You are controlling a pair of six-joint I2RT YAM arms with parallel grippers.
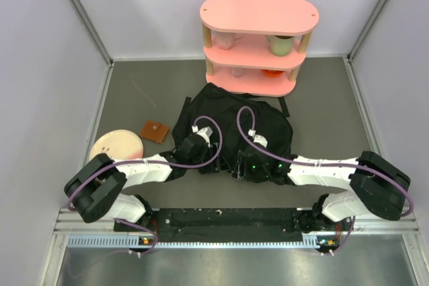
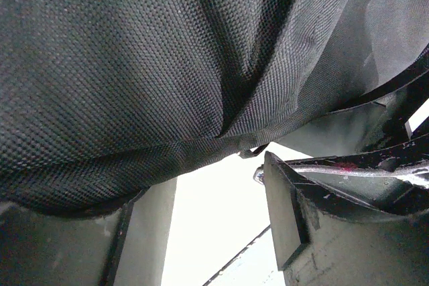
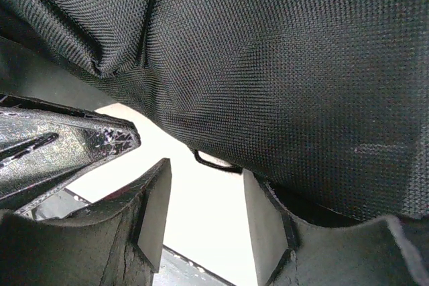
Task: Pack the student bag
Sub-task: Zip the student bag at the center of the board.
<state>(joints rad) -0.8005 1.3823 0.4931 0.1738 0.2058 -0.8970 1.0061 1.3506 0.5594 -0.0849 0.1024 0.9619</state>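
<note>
**Technician:** Where did the student bag (image 1: pixel 224 108) lie?

**Observer:** It lay slumped in the middle of the grey table (image 1: pixel 322 125), just in front of the pink shelf (image 1: pixel 258 15). Both arms reached in from the near side and met its near edge.

**Technician:** What was the condition of the left gripper (image 2: pixel 214 172)?

**Observer:** Its jaws stood apart. In its wrist view, black weave filled the upper part and sagged down toward the fingertips. A bright gap showed between the two fingers (image 2: pixel 288 212), and I saw nothing pinched in that gap.

**Technician:** And the right gripper (image 3: pixel 206 179)?

**Observer:** It was likewise spread, with nothing between the jaws. The bag's fabric hung over it. A small black loop (image 3: pixel 216 164) at the hem sat just above the gap. I could not tell whether the pads touched the cloth.

**Technician:** What else was on the table?

**Observer:** A round plate (image 1: pixel 115 145) lay left of the bag, near the left arm. A brown square item (image 1: pixel 155 131) sat between the plate and the bag, apart from both. On the shelf's middle tier, a greenish cup (image 1: pixel 281 43) stood upright toward the right end.
</note>
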